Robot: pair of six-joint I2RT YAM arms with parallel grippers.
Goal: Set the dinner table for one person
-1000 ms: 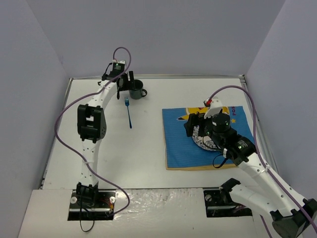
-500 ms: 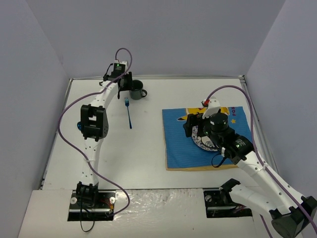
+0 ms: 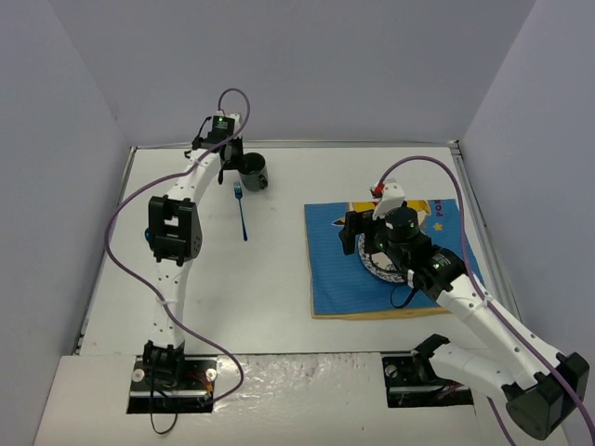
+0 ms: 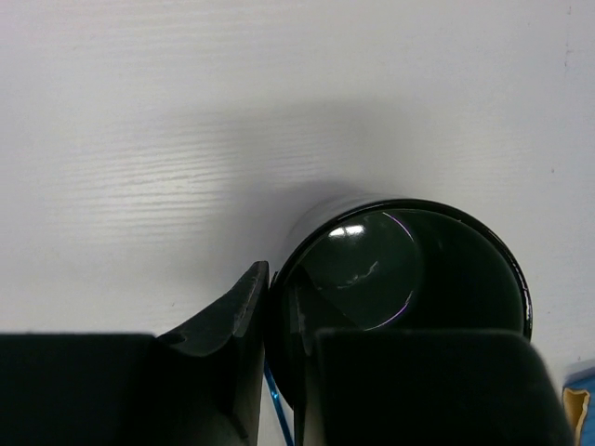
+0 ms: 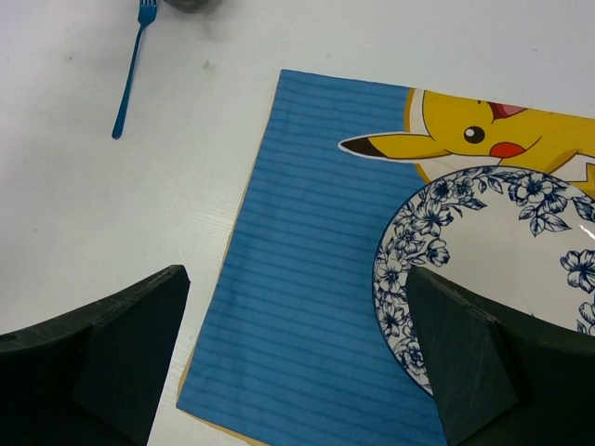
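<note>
Desk [image 3: 260, 288]: it is spreading white across the whole floor of the overhead view. Pale walls are closing it in on three sides, and both arm bases are sitting at its near edge.

Far left, close to the back edge, we are seeing a dark mug [image 4: 409, 279]. The left end effector [image 4: 279, 286] is clenching its rim. In the wrist view one finger is pressing the outside of the wall and the other is reaching inside, with the wall pinched between them. We cannot tell whether the mug's base is touching the desk.

On the near side of the mug and apart from it, a blue fork [image 3: 241, 212] is lying flat on bare desk, tines pointing toward the far edge.

On the right half, a blue striped placemat [image 5: 307, 232] with a yellow cartoon print is lying flat on the desk. A white plate with blue floral rim [image 5: 483, 251] is resting on the placemat and covering part of the print.

The right end effector [image 5: 296, 279] is hanging released above the placemat, grasping nothing. Its fingers are spreading wide, one over the placemat's left edge and the other over the plate's left rim.

Purple cables [image 3: 125, 209] are looping along both arms.
</note>
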